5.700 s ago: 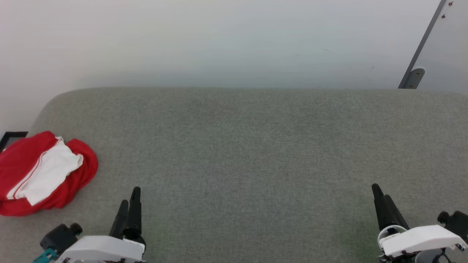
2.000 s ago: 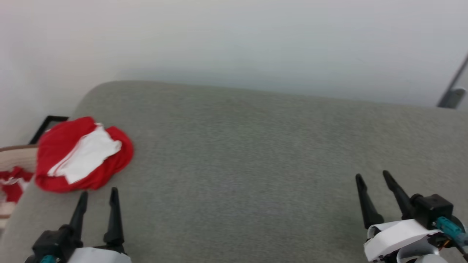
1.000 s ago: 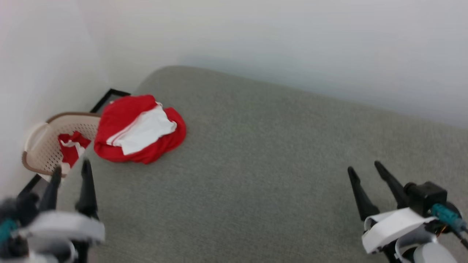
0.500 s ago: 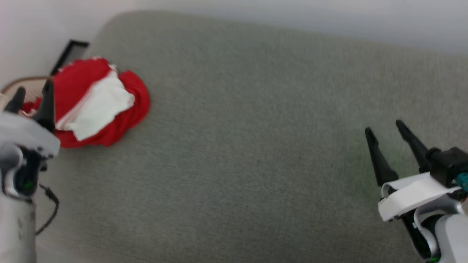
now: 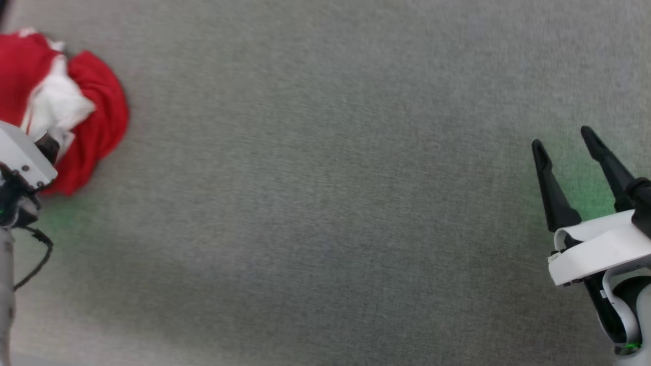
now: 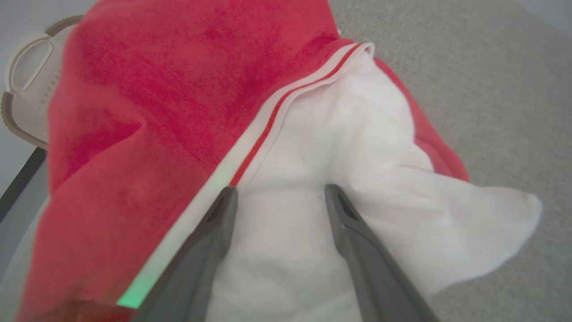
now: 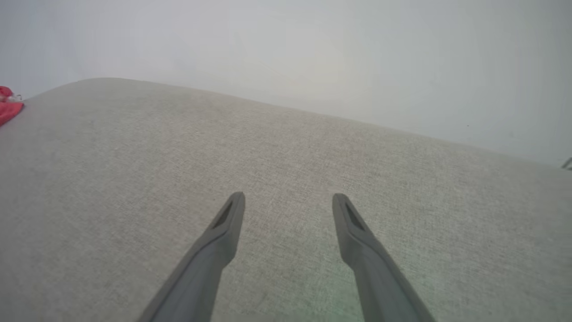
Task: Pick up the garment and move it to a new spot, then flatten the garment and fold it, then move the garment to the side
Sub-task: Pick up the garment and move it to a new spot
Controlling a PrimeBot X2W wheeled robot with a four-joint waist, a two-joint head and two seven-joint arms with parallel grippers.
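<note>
Garment: one red T-shirt [image 5: 96, 117] of soft knit is lying crumpled in a rounded heap at the far left of the surface, with a white sleeve and striped seam on top.
Surface: the flat grey woven fabric [image 5: 325, 203] is carrying the garment.
Left end effector [image 6: 280, 191]: two tapered dark fingers are standing wide apart over the white sleeve, clamping nothing; contact cannot be told.
Right end effector [image 5: 562, 138]: two fingers are spreading wide over bare fabric at the right, holding nothing.
Basket: one beige plastic basket [image 6: 22, 112] is sitting beyond the garment.

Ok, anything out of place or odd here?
The garment lies crumpled in a heap at the left end of the grey surface, white sleeve flopped across the red body. The left gripper is open over it. Nothing else stands out.
</note>
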